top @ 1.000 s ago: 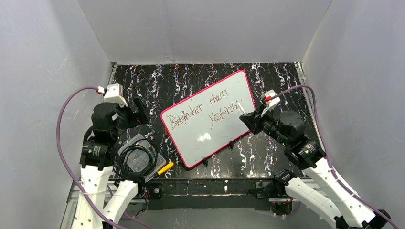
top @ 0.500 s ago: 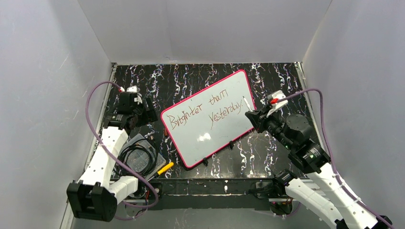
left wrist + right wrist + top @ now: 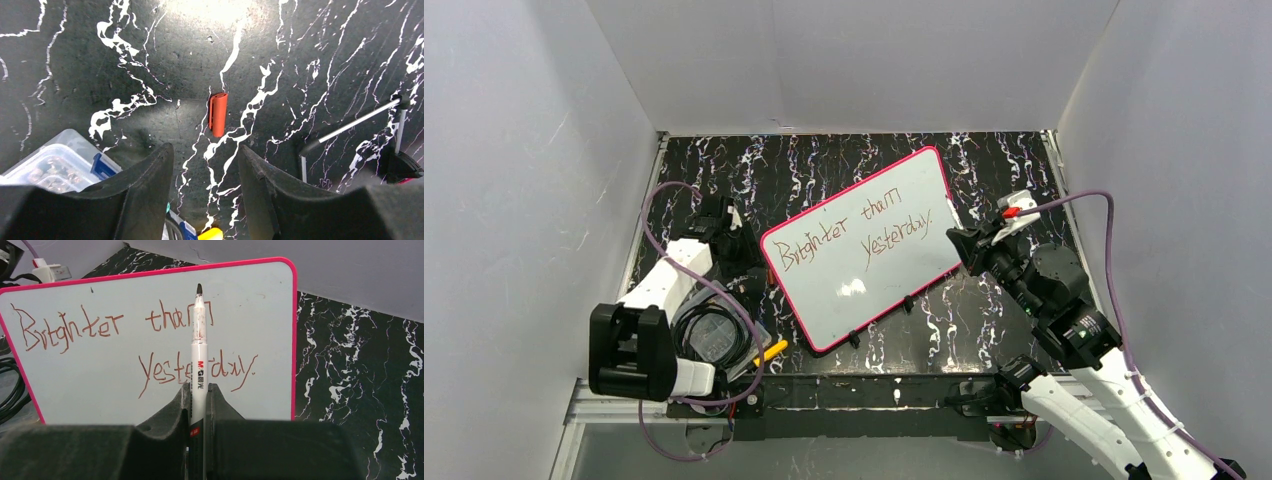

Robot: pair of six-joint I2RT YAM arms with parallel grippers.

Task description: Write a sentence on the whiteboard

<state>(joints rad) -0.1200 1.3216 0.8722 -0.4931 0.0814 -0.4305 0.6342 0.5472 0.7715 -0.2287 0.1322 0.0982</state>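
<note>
The whiteboard lies tilted on the black marbled table, pink frame all round. The sentence "Brighter than Yesterday" runs across it in two reddish-brown lines. In the right wrist view the whiteboard and the sentence fill the background. My right gripper is shut on a white marker, uncapped tip up and off the board. From above, the right gripper hovers by the board's right edge. My left gripper is open, with nothing between its fingers, low over the table. A red cap lies just ahead of it.
A clear plastic box with coiled black cable sits at the near left, a yellow piece beside it. That box shows beside my left finger. A thin grey rod lies to the right. White walls enclose the table.
The left arm folded down, bringing its gripper low beside the board's left edge, and its jaws narrowed. The right gripper barely moved, staying by the board's right edge, still holding the marker.
</note>
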